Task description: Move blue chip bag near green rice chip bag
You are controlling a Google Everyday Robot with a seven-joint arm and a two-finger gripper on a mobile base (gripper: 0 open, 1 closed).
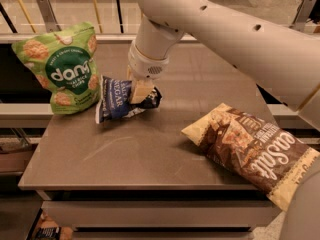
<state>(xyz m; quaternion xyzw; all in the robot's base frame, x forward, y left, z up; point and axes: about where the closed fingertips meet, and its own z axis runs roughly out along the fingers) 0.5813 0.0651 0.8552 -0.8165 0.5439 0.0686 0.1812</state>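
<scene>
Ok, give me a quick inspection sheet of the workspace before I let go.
Surface: grey-brown table, bare in the middle, no spills seen.
Job's things: blue chip bag right beside green rice chip bag, which stands at the back left; contact cannot be told.
Clutter: brown-and-cream chip bag lying front right, its end apparently past the table edge.
Grippers: gripper over the table's left half, shut on the blue chip bag.
Cables: nothing seen.
Surroundings: railing behind the table.

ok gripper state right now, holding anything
gripper: closed on the blue chip bag, holding it just right of the green rice chip bag
</scene>
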